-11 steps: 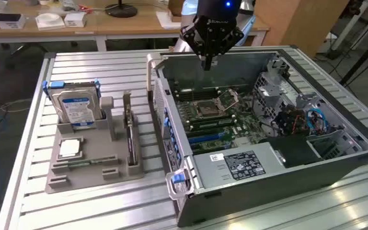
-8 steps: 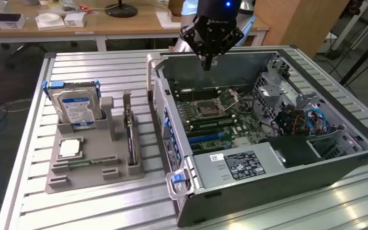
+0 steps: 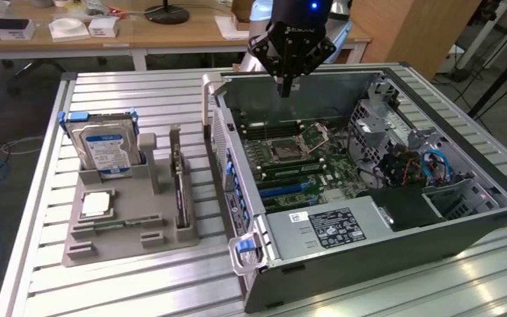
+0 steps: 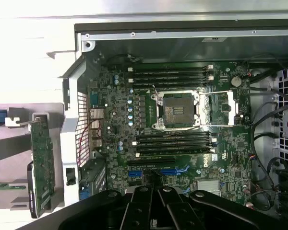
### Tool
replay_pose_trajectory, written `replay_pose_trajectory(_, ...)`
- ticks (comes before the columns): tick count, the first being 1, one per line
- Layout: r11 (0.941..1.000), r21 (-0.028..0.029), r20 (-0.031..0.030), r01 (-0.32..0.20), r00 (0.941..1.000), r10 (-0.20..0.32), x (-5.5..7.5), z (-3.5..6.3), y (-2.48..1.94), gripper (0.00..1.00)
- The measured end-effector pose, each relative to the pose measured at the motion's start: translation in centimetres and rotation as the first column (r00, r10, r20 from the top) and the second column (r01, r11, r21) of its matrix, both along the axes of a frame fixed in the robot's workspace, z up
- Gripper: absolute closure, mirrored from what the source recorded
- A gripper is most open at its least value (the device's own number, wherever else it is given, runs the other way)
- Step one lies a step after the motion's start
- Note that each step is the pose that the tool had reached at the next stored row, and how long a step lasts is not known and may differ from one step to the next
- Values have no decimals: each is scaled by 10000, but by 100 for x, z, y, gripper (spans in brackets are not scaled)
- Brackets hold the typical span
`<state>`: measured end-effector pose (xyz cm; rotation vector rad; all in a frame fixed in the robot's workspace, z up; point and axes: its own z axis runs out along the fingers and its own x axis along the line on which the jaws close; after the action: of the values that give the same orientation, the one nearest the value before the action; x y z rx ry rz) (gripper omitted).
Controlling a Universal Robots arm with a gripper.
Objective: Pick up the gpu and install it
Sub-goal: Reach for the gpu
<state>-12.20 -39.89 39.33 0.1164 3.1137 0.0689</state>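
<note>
The gpu [image 3: 179, 181] is a thin dark card that stands on edge in a slot of the grey holder tray [image 3: 121, 247], on the exterior view's left of the open computer case [image 3: 412, 228]. In the wrist view the gpu [image 4: 41, 163] appears as a green board with a metal end bracket, outside the case wall. My gripper [image 3: 284, 89] hangs above the far end of the case, over the motherboard [image 3: 302, 162], well apart from the gpu. Its fingers are shut with nothing between them. In the wrist view the gripper [image 4: 158, 194] sits at the bottom edge of the picture.
A silver hard drive [image 3: 103, 146] with a blue label stands upright at the tray's far end. A processor chip [image 3: 97, 203] and a memory stick [image 3: 113, 224] lie on the tray. The motherboard's processor socket [image 4: 177, 110] stands open. Blue cables [image 3: 434, 165] and drive cages fill the case's right side.
</note>
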Motion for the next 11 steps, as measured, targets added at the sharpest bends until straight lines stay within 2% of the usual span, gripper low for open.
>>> replay_pose_trajectory(11, 10000, 0, 0, 1, 10000, -1, -129, -9, 0, 89)
